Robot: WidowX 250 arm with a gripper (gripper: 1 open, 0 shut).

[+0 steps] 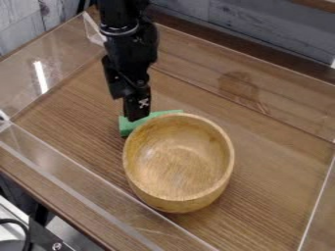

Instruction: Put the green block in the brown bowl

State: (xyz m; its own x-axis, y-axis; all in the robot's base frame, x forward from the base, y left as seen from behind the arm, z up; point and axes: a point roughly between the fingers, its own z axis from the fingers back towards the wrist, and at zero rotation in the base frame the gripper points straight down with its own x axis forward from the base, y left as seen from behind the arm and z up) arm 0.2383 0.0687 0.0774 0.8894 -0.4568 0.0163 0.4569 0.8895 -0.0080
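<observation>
Gripper (135, 105) poised straight down over block (144, 122), just beside bowl (179, 162) — wide open, holding nothing; seemingly straddling for a grasp — contact unclear.

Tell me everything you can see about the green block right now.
The green block is bright green, plain and matte, lying flat on the wooden table right behind the brown bowl's rim. Only part shows: the black end effector, jaws open and pointing down, hangs in front of its left end. Whether anything touches it is unclear.
</observation>
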